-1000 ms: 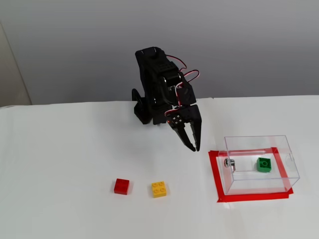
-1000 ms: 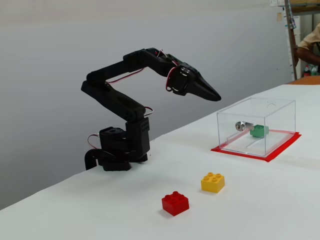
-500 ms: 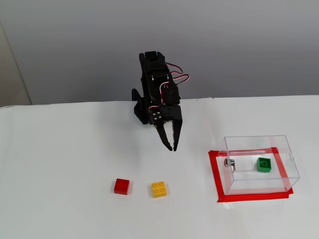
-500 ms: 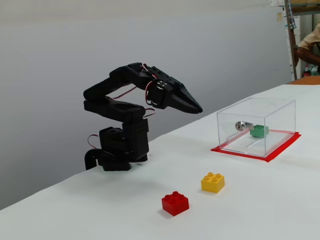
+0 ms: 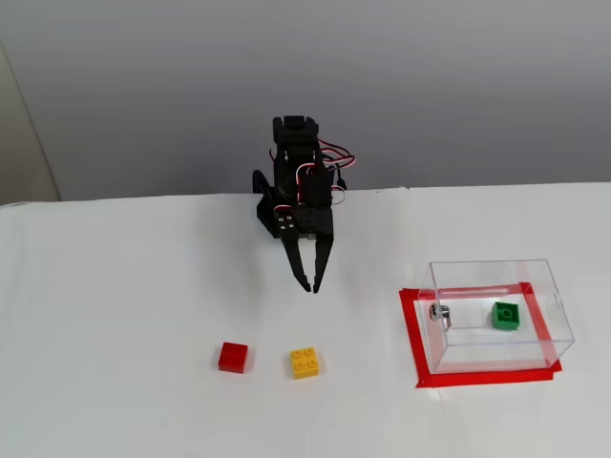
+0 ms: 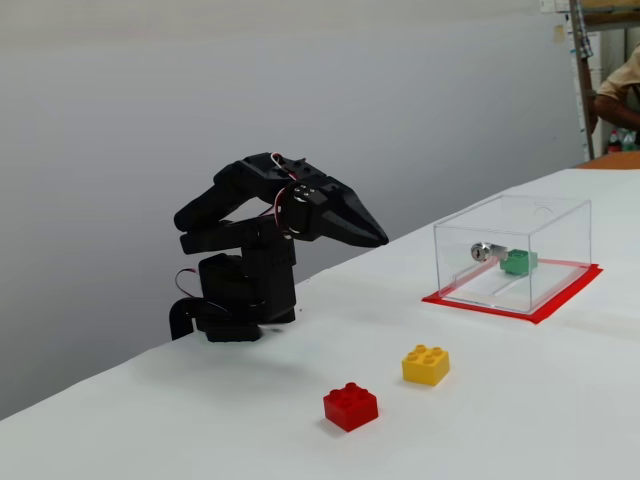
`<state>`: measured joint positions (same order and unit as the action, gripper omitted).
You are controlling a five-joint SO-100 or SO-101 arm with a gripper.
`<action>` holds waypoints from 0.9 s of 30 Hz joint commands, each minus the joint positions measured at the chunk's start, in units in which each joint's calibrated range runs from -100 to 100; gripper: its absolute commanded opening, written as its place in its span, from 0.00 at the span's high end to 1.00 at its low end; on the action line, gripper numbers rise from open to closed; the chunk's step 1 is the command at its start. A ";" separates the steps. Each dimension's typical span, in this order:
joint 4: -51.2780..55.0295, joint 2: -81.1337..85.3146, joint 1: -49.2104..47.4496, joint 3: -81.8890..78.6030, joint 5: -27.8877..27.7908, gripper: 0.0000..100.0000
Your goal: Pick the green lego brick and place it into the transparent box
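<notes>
The green lego brick [image 5: 506, 316] [image 6: 517, 262] lies inside the transparent box [image 5: 539, 281] [image 6: 545, 215], near its right side in the top-down fixed view. The box stands on a red tape rectangle and has a metal knob [image 5: 439, 312] on its left wall. My gripper [image 5: 310, 285] [image 6: 381, 240] hangs shut and empty above the table, folded back near the arm's base, well left of the box in both fixed views.
A red brick [image 5: 233, 357] [image 6: 350, 406] and a yellow brick [image 5: 305, 363] [image 6: 425, 364] lie on the white table in front of the arm. A person's arm [image 6: 617, 90] shows at the far right edge of the side fixed view.
The arm has swung away from the box toward the table's middle and folded back toward its base. The green brick stays in the box.
</notes>
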<state>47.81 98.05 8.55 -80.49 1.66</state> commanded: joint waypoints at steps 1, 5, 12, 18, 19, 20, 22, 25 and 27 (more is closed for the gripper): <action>-0.56 1.61 1.84 -2.24 -0.15 0.99; -0.56 1.61 4.28 -5.94 -0.10 0.99; -0.56 1.69 3.99 -9.47 0.17 0.99; -0.30 1.69 3.99 -14.17 -0.15 0.99; -0.03 1.69 3.99 -14.71 -0.15 0.99; 0.14 1.69 3.99 -14.98 -0.15 0.99; 0.23 1.69 3.91 -15.71 -0.15 0.99; 0.31 1.69 2.58 -16.79 -0.20 0.99; 0.31 1.69 2.21 -16.88 -0.20 0.99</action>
<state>47.81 99.24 11.75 -96.73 1.66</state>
